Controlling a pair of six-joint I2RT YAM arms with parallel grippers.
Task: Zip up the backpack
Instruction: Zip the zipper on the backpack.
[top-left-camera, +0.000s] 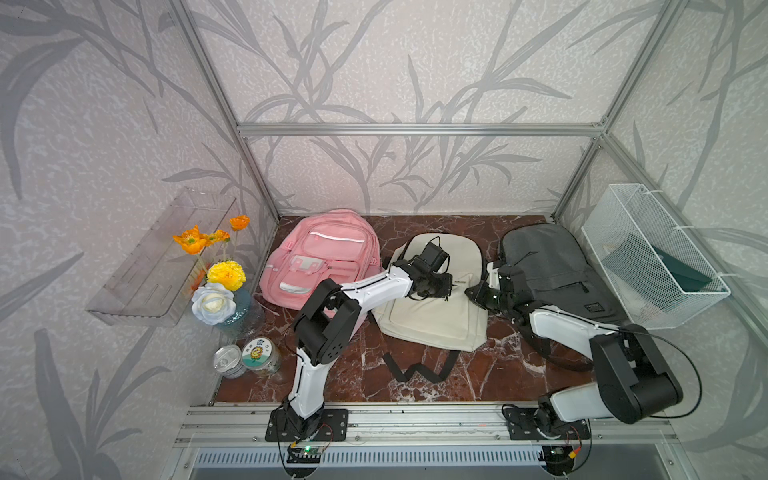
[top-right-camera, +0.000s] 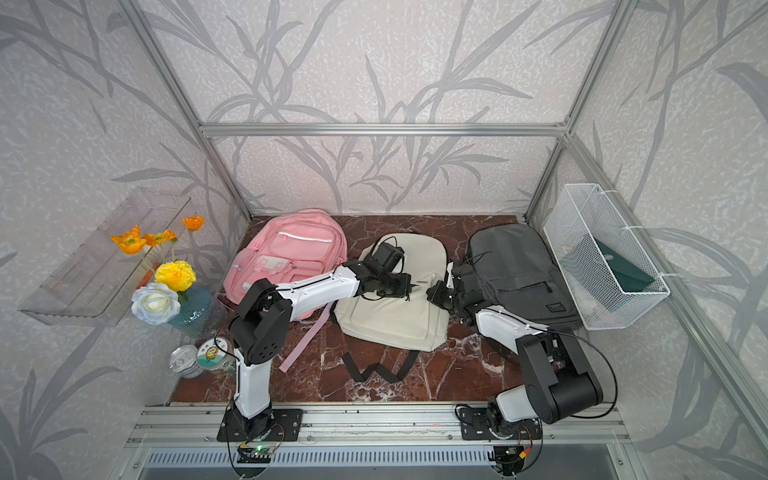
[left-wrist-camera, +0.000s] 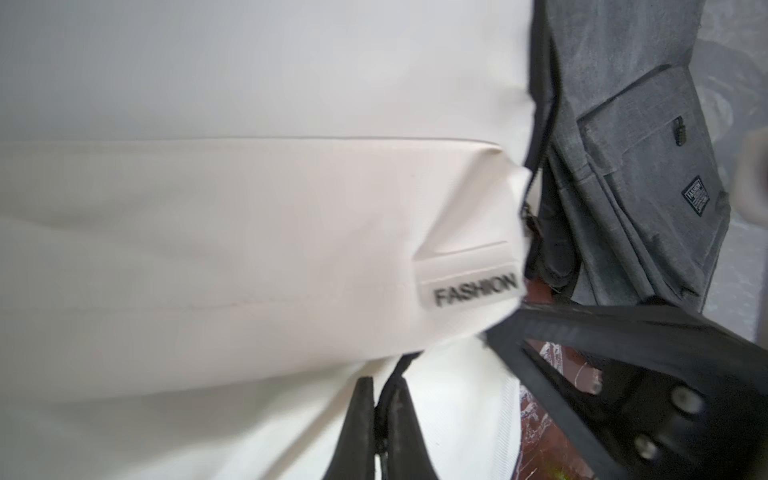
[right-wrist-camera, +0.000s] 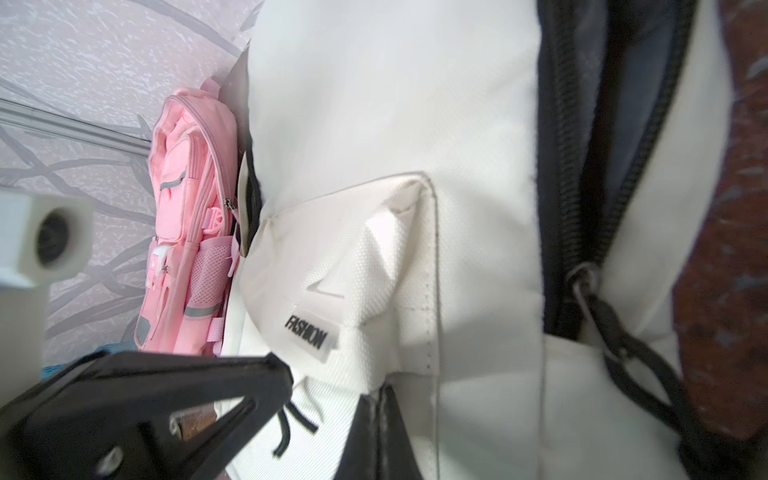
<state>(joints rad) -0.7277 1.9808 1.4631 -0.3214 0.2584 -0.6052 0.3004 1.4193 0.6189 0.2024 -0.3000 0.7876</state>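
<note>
The cream backpack (top-left-camera: 436, 316), its tag (right-wrist-camera: 311, 332) reading "FASHION", lies on the tabletop (top-left-camera: 478, 374) between pink backpack (top-left-camera: 320, 253) and grey backpack (top-left-camera: 552, 266), zip (right-wrist-camera: 559, 145) gaping. The left hand (left-wrist-camera: 382, 388) pinches a black cord (left-wrist-camera: 392, 376); the right hand (right-wrist-camera: 377, 401) is clamped on its cream fabric.

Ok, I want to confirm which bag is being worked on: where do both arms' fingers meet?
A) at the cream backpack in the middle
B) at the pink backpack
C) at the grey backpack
A: the left fingers and right fingers are both at the cream backpack, and its FASHION tag shows close up in both wrist views.
</note>
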